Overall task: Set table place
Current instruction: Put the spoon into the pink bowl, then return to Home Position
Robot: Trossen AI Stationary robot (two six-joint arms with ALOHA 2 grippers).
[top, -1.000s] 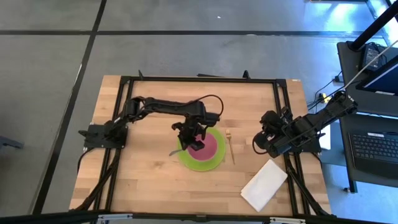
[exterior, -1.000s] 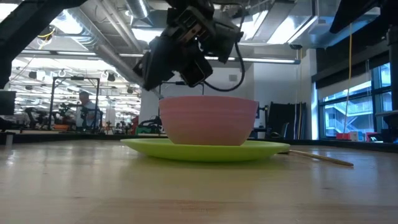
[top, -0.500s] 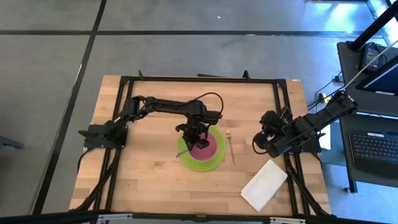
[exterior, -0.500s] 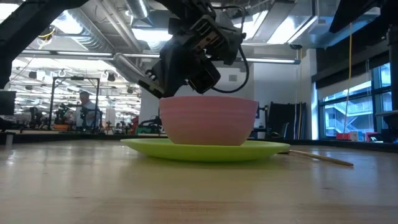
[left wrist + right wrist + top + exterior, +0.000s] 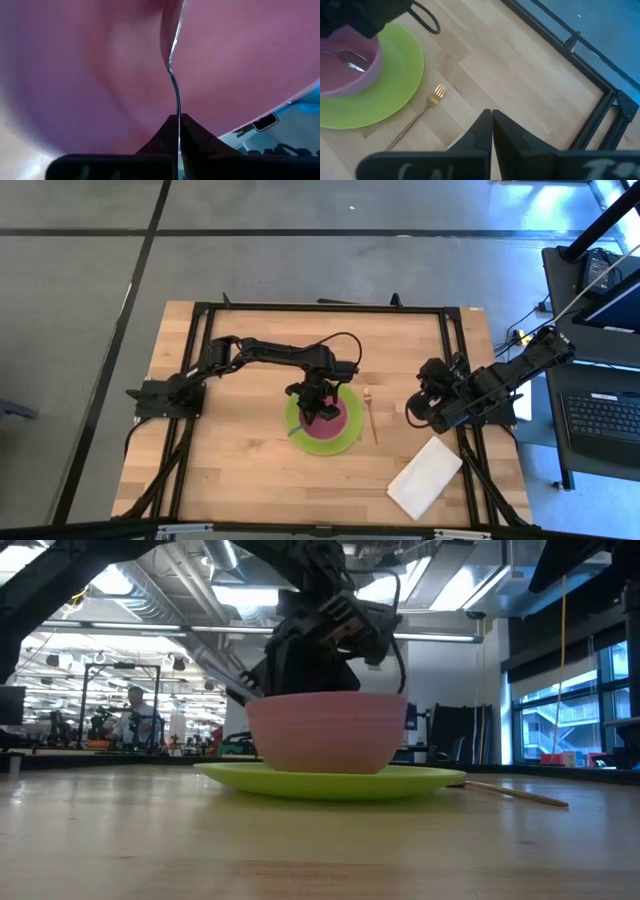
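Note:
A pink bowl (image 5: 336, 418) stands on a green plate (image 5: 300, 435) at the middle of the wooden table (image 5: 230, 470). My left gripper (image 5: 318, 405) is over the bowl, shut on a silver spoon (image 5: 172, 65) whose bowl end lies inside the pink bowl (image 5: 351, 62). A gold fork (image 5: 371, 415) lies on the table right of the plate. My right gripper (image 5: 491, 117) is shut and empty, above the table's right part (image 5: 430, 408). My left gripper pinches the spoon's thin handle (image 5: 177, 107) between its two fingers. The fingers slant down into the pink bowl from its left side and lie along the handle. The spoon's bowl end (image 5: 353, 64) is down inside the pink bowl.
A white folded napkin (image 5: 425, 477) lies at the table's near right. A black rail frame (image 5: 320, 308) runs around the table top. Bare wood lies left of and in front of the plate.
My left gripper has gone down and toward the table's right edge, over the pink bowl, carrying the spoon. The spoon's end that stuck out left of the plate has drawn in, and its bowl end now lies inside the pink bowl.

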